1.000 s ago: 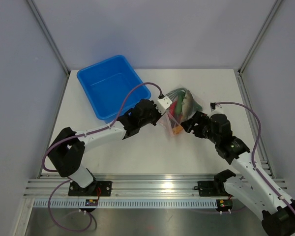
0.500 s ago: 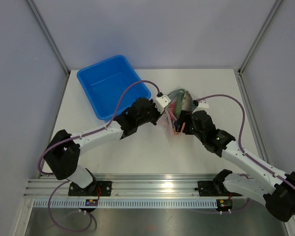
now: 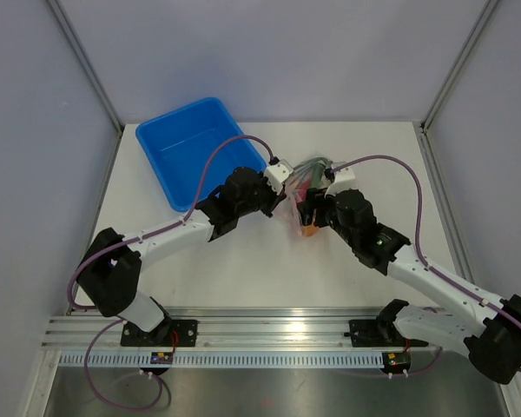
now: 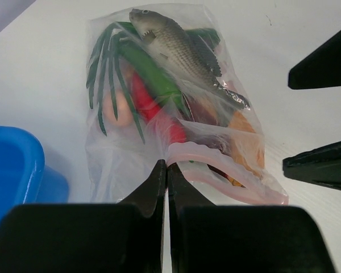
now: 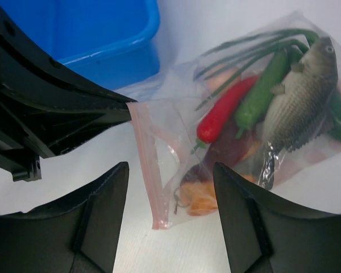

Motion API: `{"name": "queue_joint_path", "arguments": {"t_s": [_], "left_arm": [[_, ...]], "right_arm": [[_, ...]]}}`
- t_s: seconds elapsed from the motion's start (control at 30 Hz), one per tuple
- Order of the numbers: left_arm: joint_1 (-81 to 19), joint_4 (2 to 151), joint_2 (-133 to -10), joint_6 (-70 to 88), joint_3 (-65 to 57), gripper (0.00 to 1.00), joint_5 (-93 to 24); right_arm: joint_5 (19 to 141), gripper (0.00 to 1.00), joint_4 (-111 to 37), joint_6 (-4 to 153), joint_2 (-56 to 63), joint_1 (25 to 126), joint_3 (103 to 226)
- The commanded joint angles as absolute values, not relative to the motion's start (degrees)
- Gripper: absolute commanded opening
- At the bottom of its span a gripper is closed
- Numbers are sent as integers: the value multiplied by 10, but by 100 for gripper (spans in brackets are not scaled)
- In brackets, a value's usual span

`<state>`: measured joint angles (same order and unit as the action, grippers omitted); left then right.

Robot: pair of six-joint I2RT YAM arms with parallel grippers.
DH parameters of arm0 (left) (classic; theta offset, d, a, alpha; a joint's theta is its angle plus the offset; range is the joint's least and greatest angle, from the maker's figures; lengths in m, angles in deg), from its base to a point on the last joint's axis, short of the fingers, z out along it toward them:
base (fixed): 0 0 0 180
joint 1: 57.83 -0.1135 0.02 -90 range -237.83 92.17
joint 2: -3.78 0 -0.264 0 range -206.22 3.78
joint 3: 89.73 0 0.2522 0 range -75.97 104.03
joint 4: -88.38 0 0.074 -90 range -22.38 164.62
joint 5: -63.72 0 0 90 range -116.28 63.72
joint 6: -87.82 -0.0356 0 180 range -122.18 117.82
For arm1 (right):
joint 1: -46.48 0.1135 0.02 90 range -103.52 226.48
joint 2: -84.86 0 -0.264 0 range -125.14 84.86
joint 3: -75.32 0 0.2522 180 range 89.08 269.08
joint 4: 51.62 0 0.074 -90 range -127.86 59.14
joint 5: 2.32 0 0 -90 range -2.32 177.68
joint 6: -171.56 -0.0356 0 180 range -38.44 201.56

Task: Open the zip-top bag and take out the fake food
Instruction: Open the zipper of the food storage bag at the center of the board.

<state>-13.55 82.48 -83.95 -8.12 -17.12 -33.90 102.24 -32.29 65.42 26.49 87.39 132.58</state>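
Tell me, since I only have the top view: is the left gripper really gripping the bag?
Observer: Yes. The left wrist view shows the left gripper shut on the zip-top bag, at one end of its pink zip strip.
Operator: And the right gripper?
Observer: Open. In its wrist view the right gripper has a finger on either side of the strip's other end, not closed on it.
Operator: What sits nearest the strip?
Observer: An orange piece, just inside.
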Motion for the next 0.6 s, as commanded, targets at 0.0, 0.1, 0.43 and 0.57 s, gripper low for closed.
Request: {"name": "queue_joint_path", "arguments": {"t_s": [0.0,0.1,0.43,0.57], "left_arm": [[-141,878,-818,-68,-174,0,-373],[-141,884,-817,-67,-178,0,-381],[-141,888,-820,-61,-179,0,-399],[-141,883,-824,-58,-173,0,-401]], "right_arm": [[999,68,-412,714,244,887,1337],[998,70,-471,722,246,889,1299],[1025,75,-539,729,228,891,1256],[1035,70,-535,726,217,890,1256]]}}
